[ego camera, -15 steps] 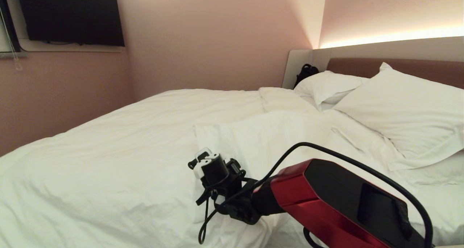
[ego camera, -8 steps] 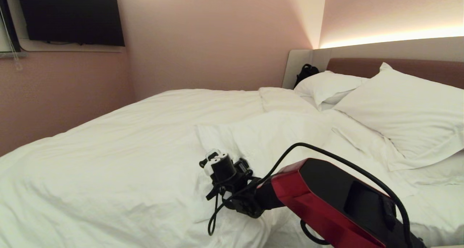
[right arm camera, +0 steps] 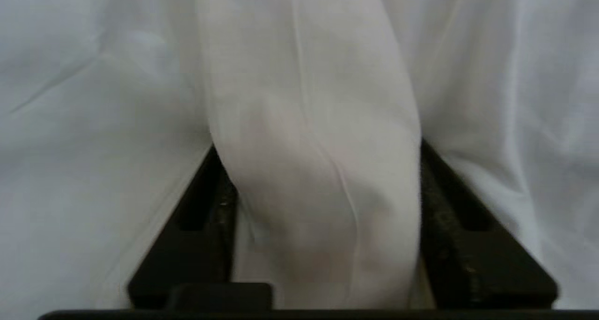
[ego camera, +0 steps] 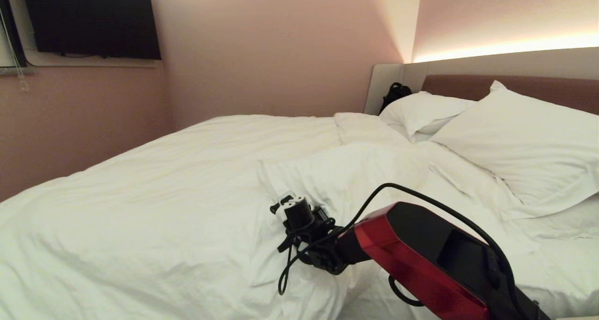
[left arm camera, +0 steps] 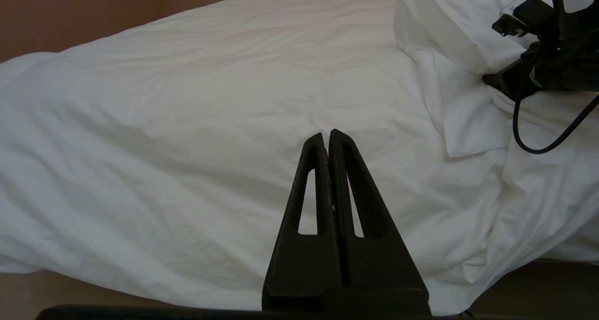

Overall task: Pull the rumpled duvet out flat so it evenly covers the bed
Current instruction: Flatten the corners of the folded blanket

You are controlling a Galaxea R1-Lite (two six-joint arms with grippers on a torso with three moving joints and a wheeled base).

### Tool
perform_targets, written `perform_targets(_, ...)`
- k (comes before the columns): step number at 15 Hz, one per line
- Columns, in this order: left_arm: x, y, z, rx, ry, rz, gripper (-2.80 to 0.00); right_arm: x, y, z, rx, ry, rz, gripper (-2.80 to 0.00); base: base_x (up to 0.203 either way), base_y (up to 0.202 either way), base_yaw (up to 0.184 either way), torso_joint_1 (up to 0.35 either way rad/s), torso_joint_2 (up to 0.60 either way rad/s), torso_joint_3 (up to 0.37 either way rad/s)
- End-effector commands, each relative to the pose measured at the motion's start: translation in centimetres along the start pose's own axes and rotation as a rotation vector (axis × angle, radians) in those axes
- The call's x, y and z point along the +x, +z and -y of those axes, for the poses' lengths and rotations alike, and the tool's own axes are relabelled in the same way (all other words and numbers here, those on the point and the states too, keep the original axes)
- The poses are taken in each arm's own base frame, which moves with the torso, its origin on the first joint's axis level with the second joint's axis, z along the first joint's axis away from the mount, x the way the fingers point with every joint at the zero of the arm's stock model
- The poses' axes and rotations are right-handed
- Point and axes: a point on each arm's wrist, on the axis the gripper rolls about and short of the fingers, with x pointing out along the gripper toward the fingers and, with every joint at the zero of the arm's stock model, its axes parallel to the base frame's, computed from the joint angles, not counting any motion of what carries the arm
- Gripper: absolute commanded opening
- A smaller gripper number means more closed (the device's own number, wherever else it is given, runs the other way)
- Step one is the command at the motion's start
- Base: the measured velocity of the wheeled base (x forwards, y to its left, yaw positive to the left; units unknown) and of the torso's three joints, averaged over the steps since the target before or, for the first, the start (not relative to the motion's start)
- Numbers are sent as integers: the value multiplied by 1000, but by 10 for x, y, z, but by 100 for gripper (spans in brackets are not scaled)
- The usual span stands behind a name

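Note:
The white duvet lies rumpled over the bed, with a turned-back fold near the middle. My right gripper reaches from the red arm into the edge of that fold. In the right wrist view a thick roll of duvet fills the gap of the right gripper and touches both fingers. My left gripper is shut and empty, hanging low by the bed's near side, facing the duvet. It is outside the head view.
Two white pillows lean at the headboard on the right. A black bag sits in the far corner. A dark TV hangs on the pink wall at left. My right wrist and cable show beside the fold.
My right arm has slid to the right and deeper into the duvet's fold, and its fingers have come in against the fold. The left arm has not moved.

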Motion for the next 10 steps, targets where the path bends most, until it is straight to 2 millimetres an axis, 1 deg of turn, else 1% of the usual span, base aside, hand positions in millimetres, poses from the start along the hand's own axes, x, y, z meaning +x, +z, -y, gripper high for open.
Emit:
perform_targets(1, 0, 0, 0, 0, 0, 0, -280, 1, -1, 1, 4, -5, -1, -280, 0, 0, 0, 0, 0, 0)
perform_targets(6, 0, 0, 0, 0, 0, 0, -280, -4, 5, 6, 19, -8, 6, -280, 0, 0, 0, 0, 0, 0)
perform_targets(8, 0, 0, 0, 0, 0, 0, -280, -12, 9, 13, 37, -8, 7, -280, 0, 0, 0, 0, 0, 0)
perform_targets(10, 0, 0, 0, 0, 0, 0, -280, -25, 7, 23, 40, -3, -17, -280, 0, 0, 0, 0, 0, 0)
